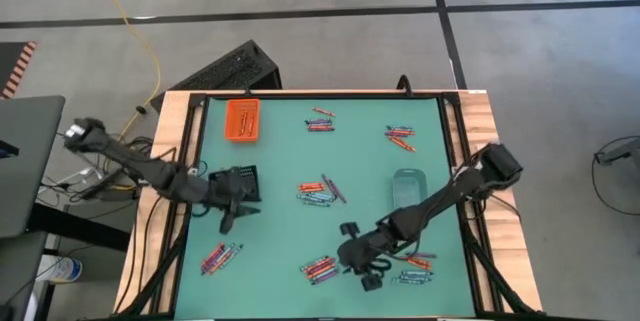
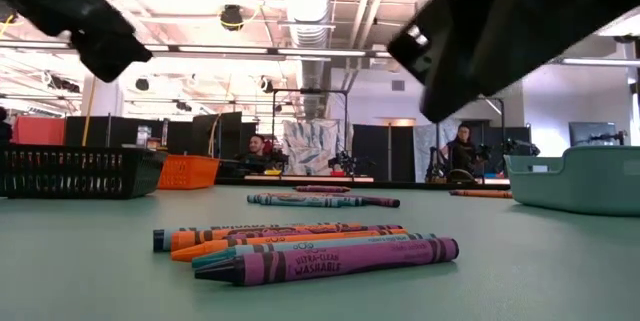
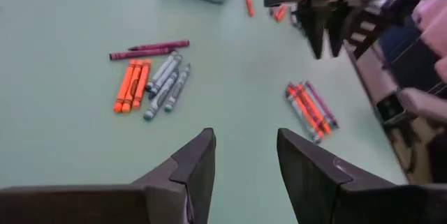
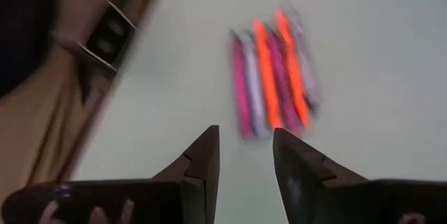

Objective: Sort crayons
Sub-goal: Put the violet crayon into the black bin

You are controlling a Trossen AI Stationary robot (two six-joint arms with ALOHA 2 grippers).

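Small crayons lie flat in several groups on the green mat: one at the middle point(image 1: 320, 192), one near the front middle point(image 1: 320, 268), one at the front left point(image 1: 220, 257), one at the front right point(image 1: 415, 269), and two at the back point(image 1: 320, 121) point(image 1: 400, 137). My left gripper point(image 1: 240, 217) is open and empty, just in front of the black tray point(image 1: 236, 180); its wrist view shows the middle group point(image 3: 150, 79) ahead. My right gripper point(image 1: 367, 275) is open and empty, above the mat beside the front middle group point(image 4: 272, 77).
An orange tray point(image 1: 241, 119) stands at the back left and a clear tray point(image 1: 408, 187) right of the middle. The black tray point(image 2: 70, 171) and the clear tray point(image 2: 580, 181) also show in the low view. People sit in the room beyond the table.
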